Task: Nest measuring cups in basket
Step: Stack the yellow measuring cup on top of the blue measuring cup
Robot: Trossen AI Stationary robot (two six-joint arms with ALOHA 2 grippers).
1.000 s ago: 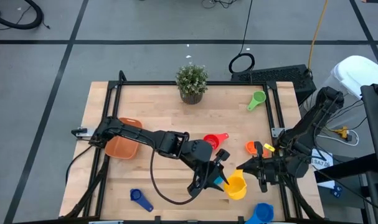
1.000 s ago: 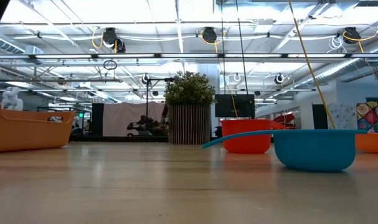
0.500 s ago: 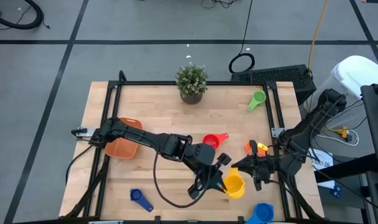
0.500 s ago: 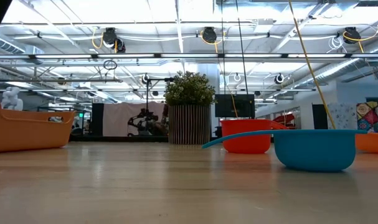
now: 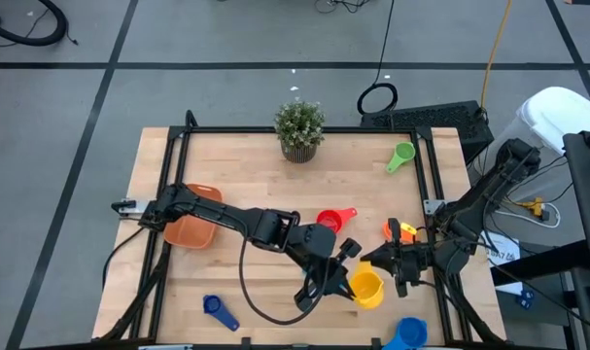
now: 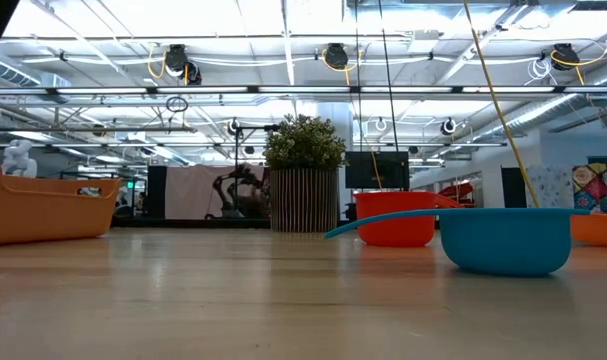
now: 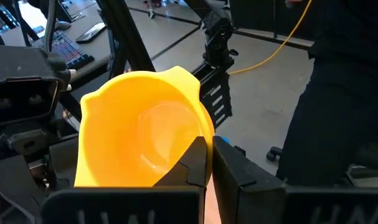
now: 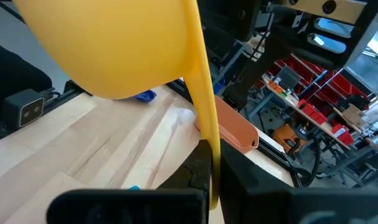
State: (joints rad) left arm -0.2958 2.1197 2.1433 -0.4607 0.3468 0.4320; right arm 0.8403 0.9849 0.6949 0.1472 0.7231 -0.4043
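Note:
A yellow measuring cup point(image 5: 367, 289) hangs in the air over the table's near right part, between my two grippers. My left gripper point(image 5: 345, 277) reaches across from the left and is shut at the cup's rim. My right gripper point(image 5: 380, 261) comes from the right and is shut on the cup's handle. The orange basket point(image 5: 190, 229) sits at the left, partly under my left arm. Red point(image 5: 333, 219), orange point(image 5: 396, 231), green point(image 5: 401, 156), dark blue point(image 5: 217, 309) and blue point(image 5: 406, 333) cups lie scattered on the wood. My left gripper pinches the yellow cup's bowl wall at the rim point(image 7: 201, 127), one finger inside the bowl point(image 7: 195, 163) and one outside. It comes from the table's left, slanting a little down. The cup's mouth faces this gripper. My right gripper pinches the cup's flat handle point(image 8: 206, 124) between its two fingers, roughly level from the table's right, the fingers lying along it. The bowl point(image 8: 114, 43) sticks out beyond the fingertips, tipped on its side and lifted clear of the table.
A potted plant point(image 5: 299, 128) stands at the table's far middle. In the low view the blue cup point(image 6: 503, 240) and red cup point(image 6: 393, 218) sit on the wood, with the basket point(image 6: 38, 210) at the left. Bare wood lies between the basket and the red cup.
My left gripper has shut on the yellow cup's rim. The cup stays lifted in my right gripper's hold, about where it was.

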